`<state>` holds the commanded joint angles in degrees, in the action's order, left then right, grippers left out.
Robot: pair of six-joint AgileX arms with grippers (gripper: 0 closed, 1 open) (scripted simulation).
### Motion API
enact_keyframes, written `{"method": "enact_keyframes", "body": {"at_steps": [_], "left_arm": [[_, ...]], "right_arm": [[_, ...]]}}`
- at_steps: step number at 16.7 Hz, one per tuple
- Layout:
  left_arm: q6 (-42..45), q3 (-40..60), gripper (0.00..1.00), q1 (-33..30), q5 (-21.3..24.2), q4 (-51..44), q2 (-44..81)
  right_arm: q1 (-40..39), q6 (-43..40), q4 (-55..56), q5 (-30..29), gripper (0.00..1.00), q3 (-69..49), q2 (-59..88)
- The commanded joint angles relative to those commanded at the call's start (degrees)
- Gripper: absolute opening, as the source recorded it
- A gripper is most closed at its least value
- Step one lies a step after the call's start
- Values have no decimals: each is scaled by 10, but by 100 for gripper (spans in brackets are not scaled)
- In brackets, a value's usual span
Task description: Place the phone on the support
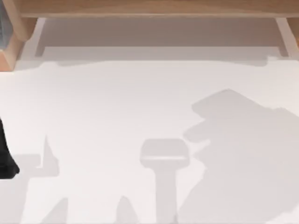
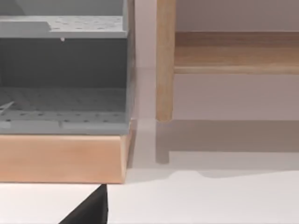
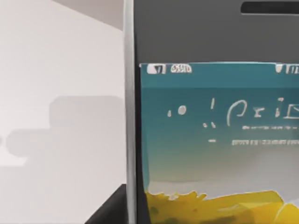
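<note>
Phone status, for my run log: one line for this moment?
phone: close before right wrist camera, screen lit | support: not seen | left arm: table's left edge

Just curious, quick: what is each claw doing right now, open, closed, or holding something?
Left claw: at the table's left edge, cannot be told.
Right claw: cannot be told; the phone sits close before its camera.

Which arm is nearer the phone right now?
Right. The phone sits close up in front of the right wrist camera, screen lit. The left arm is parked at the table's left edge, its wrist camera facing a grey shelf.
</note>
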<state>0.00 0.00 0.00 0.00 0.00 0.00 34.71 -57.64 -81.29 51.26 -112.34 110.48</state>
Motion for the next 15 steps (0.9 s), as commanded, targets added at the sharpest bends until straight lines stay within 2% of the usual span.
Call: {"method": "enact_keyframes", "body": {"at_steps": [5, 9, 12, 15], "left_arm": [[0, 0, 100, 0, 0, 0, 0], [0, 0, 100, 0, 0, 0, 0], [0, 0, 100, 0, 0, 0, 0], [0, 0, 100, 0, 0, 0, 0]], "right_arm": [[198, -267, 0, 85, 0, 132, -25], [308, -433, 2, 119, 0, 229, -20], [352, -501, 3, 129, 0, 278, -14], [364, -520, 4, 131, 0, 292, -12]]}}
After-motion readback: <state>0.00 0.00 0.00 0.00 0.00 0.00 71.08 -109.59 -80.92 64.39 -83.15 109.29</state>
